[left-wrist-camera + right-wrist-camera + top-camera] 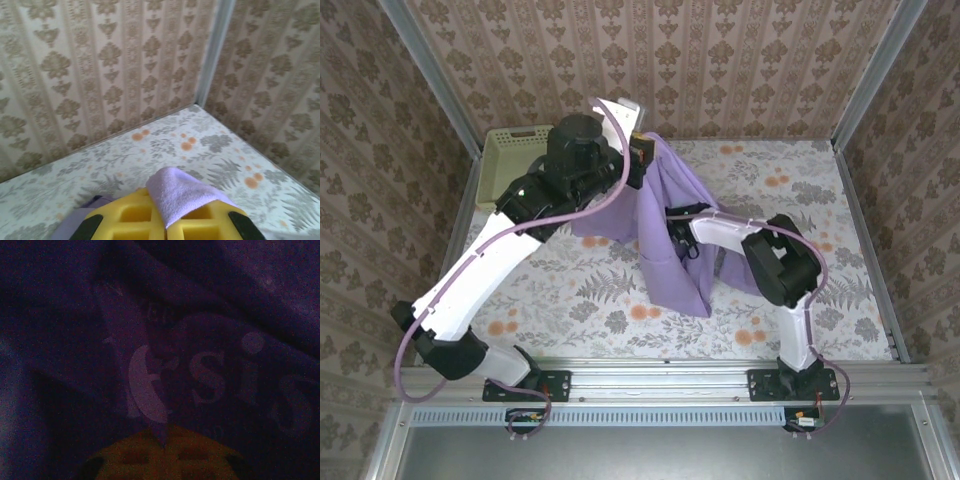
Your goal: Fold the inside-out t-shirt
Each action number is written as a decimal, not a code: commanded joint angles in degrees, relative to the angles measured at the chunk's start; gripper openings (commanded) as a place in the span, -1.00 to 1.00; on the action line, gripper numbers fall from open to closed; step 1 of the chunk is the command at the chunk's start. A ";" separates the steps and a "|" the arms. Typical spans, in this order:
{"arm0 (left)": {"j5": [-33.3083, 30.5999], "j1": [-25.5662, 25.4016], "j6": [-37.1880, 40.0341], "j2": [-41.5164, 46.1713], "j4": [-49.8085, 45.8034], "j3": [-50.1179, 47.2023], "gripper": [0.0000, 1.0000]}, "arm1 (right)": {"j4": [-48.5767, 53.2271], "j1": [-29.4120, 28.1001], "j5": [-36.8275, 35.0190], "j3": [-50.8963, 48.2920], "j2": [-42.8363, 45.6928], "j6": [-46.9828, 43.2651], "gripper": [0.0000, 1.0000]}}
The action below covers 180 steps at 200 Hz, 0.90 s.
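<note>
slippage is the main risk: the left gripper (166,220), raised high, pinches only a small fold of the soft lavender-purple cotton t-shirt (665,255), which hangs down onto the floral-patterned table (570,295). the right gripper (161,439) is clamped on printed fabric inside the drape; pulling apart could free either thin pinch.

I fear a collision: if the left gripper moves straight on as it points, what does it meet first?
The left gripper, shut on the t-shirt, would probably meet the patterned wall near the far corner first; depth is unclear.
</note>
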<state>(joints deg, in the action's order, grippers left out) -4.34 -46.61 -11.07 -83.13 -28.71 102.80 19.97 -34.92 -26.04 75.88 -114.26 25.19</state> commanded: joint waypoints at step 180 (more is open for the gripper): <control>-1.49 23.16 -8.96 -28.58 -11.60 -5.63 -0.81 | -30.30 -8.70 11.74 -42.66 44.94 -4.97 -1.00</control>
<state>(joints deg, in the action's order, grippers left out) -4.80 -21.37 -21.80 -109.30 -37.65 94.32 -5.96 -43.88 -18.24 34.02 -70.78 20.88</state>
